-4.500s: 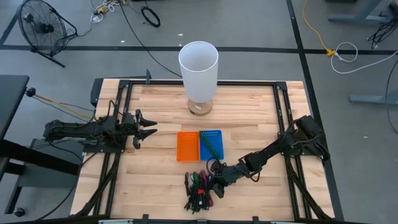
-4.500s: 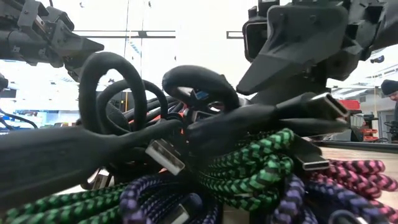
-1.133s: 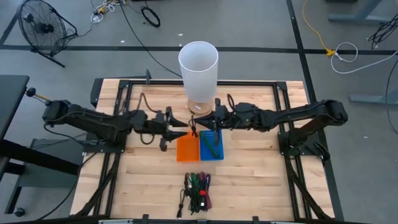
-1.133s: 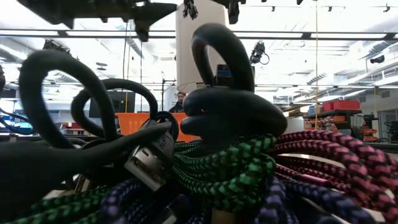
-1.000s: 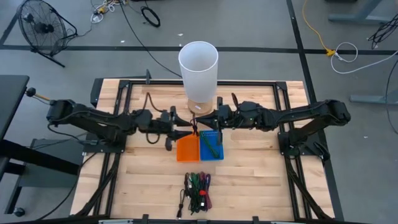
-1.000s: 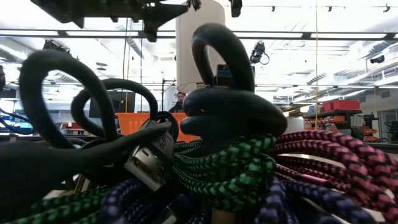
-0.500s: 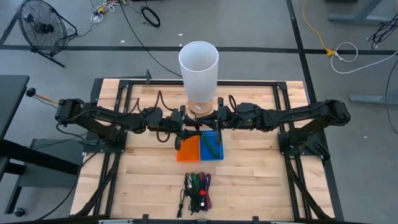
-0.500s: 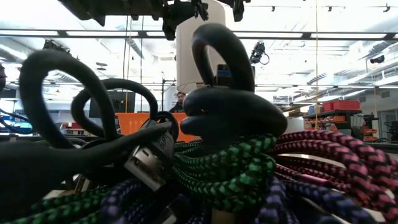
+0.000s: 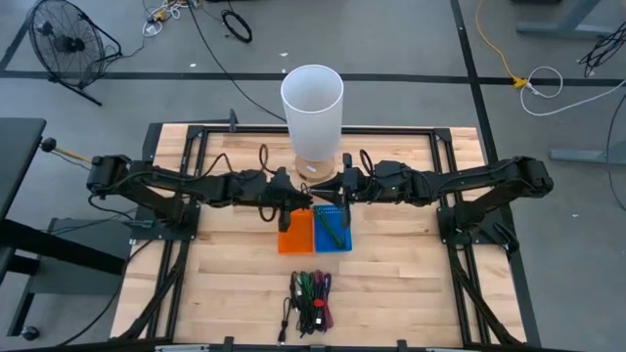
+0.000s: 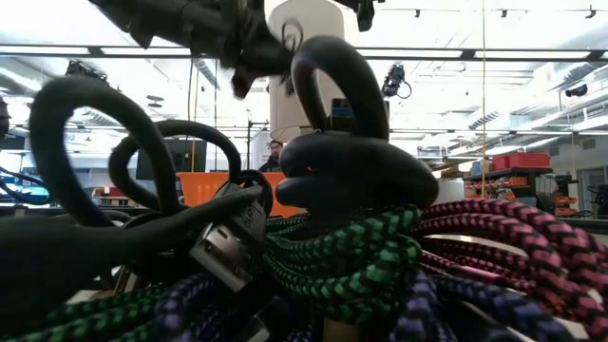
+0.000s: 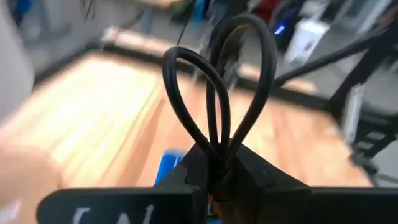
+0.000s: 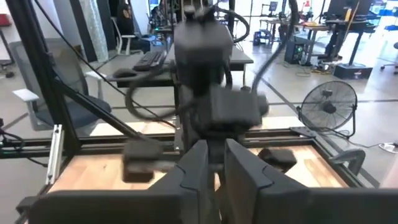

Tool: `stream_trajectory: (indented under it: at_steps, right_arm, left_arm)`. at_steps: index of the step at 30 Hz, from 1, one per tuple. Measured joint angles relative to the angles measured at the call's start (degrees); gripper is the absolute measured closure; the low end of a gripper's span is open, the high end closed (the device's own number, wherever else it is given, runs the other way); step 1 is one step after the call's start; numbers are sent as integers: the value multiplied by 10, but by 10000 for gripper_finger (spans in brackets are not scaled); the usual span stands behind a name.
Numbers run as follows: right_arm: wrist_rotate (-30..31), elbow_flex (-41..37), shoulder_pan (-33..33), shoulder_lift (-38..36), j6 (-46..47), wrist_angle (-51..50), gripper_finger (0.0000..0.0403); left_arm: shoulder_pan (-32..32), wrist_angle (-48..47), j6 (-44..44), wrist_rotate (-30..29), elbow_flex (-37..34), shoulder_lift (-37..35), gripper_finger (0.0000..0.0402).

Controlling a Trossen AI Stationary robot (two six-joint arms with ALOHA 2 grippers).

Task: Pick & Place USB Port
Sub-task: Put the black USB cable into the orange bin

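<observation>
A black USB cable (image 11: 217, 93), wound into loops, hangs in the air between my two grippers, above the orange bin (image 9: 293, 235) and the blue bin (image 9: 333, 227). My left gripper (image 9: 301, 198) reaches in from the table's left and is shut on the cable; in the low view it (image 10: 252, 47) shows at the top. My right gripper (image 9: 335, 189) faces it from the right, its fingers (image 12: 199, 165) standing a narrow gap apart. Whether they touch the cable, I cannot tell. A green cable lies in the blue bin. My left gripper (image 11: 217, 169) pinches the black cable between its two fingers at the gathered neck (image 11: 219, 149) where the loops come together. The fingers come level from the table's left. The loops stand out beyond the fingertips, and the cable is clear of the bins and the table.
A tall white cylinder (image 9: 312, 98) stands on a wooden base at the far middle, just behind both grippers. A bundle of braided green, purple and pink cables (image 9: 311, 298) lies near the front edge and fills the low view (image 10: 361, 256). Bare wood lies to either side.
My left gripper has gone toward the table's right edge, up to my right gripper above the bins, and its spread fingers have shut on the black cable. My right arm has brought the cable up from the front bundle to above the bins.
</observation>
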Motion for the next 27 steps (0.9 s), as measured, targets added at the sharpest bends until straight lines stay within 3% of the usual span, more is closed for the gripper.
stream_trajectory:
  at_steps: [9,14,24,27]
  right_arm:
    - [16,0,-1,-24,3,-34,342]
    - [16,0,-1,-25,2,-39,348]
    - [16,0,-1,-25,2,-62,351]
    - [16,0,-1,-25,2,-70,351]
  left_arm:
    - [-11,-178,-144,-4,0,1,362]
    - [-36,-175,-202,33,0,26,362]
    - [-46,-185,-283,21,-1,93,361]
    - [-43,-184,-297,22,-1,107,324]
